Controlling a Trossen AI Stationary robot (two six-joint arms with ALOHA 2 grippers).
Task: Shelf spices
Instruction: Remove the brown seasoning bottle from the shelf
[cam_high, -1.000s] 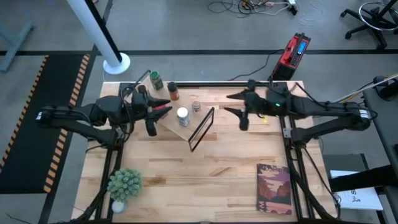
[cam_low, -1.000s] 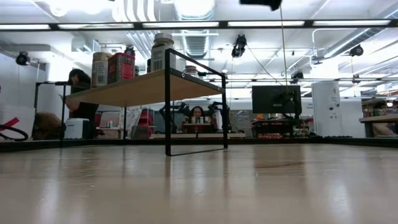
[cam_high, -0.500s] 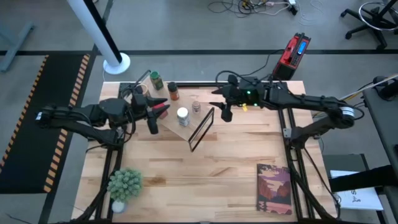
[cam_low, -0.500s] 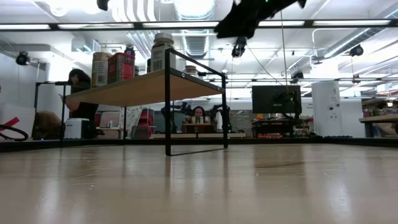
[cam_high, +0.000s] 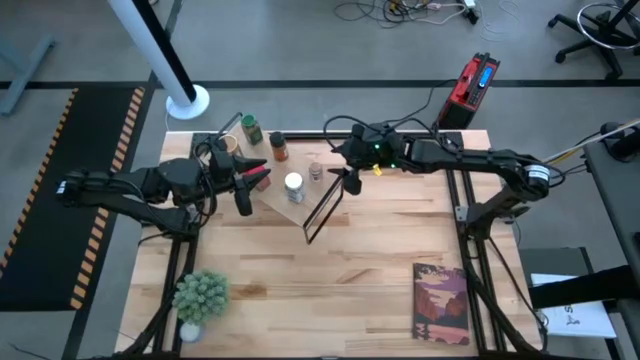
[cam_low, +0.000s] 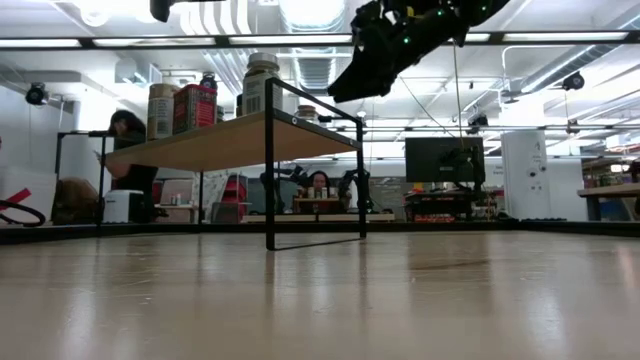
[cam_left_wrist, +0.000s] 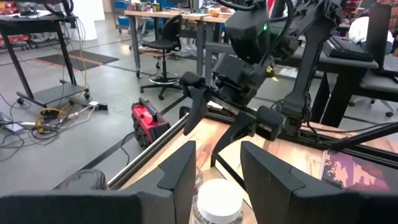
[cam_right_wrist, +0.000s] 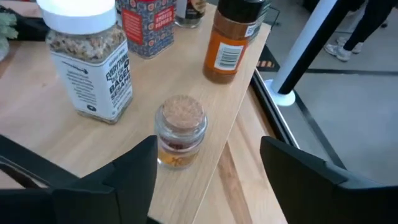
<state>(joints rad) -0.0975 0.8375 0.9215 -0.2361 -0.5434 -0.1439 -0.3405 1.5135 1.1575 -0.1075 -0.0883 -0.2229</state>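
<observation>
Right gripper (cam_high: 340, 178) up over the shelf (cam_high: 281, 193), fingers spread wide with the little cork jar (cam_right_wrist: 180, 131) right under them, set to grab or just let go. White-lid jar (cam_right_wrist: 87, 62), red tin (cam_right_wrist: 146, 25) and brown jar (cam_right_wrist: 232, 41) crowding close by on the shelf. Left gripper (cam_high: 247, 184) at the shelf's other end, fingers near shut on nothing. Plant (cam_high: 199, 297) and book (cam_high: 441, 303) far from the shelf.

On the pale wooden shelf (cam_right_wrist: 205, 112) stand upright a white-lidded seasoning jar (cam_right_wrist: 87, 59), a red tin (cam_right_wrist: 146, 25), a dark-lidded brown jar (cam_right_wrist: 233, 40) and a small cork-topped jar (cam_right_wrist: 180, 132).
</observation>
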